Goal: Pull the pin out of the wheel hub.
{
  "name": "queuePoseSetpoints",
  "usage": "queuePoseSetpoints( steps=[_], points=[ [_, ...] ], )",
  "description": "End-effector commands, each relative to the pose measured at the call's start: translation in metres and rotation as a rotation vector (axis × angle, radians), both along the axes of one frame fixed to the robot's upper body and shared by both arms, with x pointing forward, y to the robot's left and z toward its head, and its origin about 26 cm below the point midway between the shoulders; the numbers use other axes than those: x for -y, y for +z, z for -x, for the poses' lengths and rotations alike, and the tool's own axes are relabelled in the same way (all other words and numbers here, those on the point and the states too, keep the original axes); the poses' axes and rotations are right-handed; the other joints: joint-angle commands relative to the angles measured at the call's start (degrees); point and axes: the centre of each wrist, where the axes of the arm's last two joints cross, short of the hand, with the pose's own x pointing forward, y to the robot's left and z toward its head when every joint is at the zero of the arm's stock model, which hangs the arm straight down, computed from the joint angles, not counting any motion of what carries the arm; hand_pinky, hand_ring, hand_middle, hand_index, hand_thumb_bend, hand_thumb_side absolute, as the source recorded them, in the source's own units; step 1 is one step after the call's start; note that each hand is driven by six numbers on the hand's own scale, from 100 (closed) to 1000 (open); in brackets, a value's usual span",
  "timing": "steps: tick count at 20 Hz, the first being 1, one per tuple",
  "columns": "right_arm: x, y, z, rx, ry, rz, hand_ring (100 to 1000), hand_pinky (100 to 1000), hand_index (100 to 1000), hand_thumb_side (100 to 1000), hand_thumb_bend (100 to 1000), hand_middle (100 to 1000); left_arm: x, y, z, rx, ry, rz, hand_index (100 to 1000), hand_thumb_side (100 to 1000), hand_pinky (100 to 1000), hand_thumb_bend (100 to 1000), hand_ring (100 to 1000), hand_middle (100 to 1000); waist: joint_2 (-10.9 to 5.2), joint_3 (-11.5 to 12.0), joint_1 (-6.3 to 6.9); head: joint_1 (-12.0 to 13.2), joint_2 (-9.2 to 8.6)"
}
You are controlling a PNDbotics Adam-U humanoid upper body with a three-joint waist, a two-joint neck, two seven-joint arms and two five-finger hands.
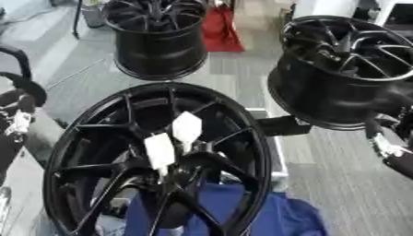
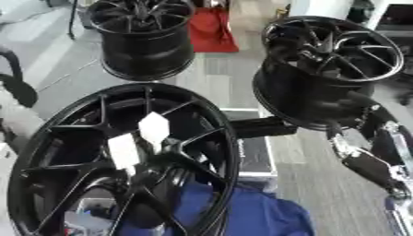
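The wheel [image 1: 157, 161] has two white tags [image 1: 173, 138] at its middle; we see no pin. Our right hand [image 2: 367, 161] hangs nearby; we cannot tell its fingers.

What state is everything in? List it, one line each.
near wheel hub: leaning, face up
white tags: two at its centre, untouched
blue cloth: bunched under it
far-left wheel: standing, face up
far-right wheel: tilted
right hand: right edge, off the hub
left hand: left edge, off the hub
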Motion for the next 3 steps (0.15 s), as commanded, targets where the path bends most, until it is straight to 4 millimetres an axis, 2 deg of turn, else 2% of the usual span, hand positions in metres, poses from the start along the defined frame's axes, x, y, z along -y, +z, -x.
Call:
queuePoseSetpoints(
  steps=[1, 3],
  points=[
    [0.0011, 0.0087, -0.0008, 0.026, 0.009, 0.019, 852, 781, 895, 235, 264, 780, 0.003, 0.0103, 0.0022, 0.044, -0.013, -0.004, 804, 652, 683, 385, 736, 723, -0.58, 0.1, 0.15, 0.0, 0.07],
    [0.0018, 0.0078, -0.0001, 0.024, 0.005, 0.016, 852, 781, 895, 234, 265, 780, 0.0052, 0.0113, 0.0026, 0.049, -0.016, -0.002, 804, 650, 682, 383, 735, 722, -0.6, 0.0, 0.1, -0.3, 0.32]
  ],
)
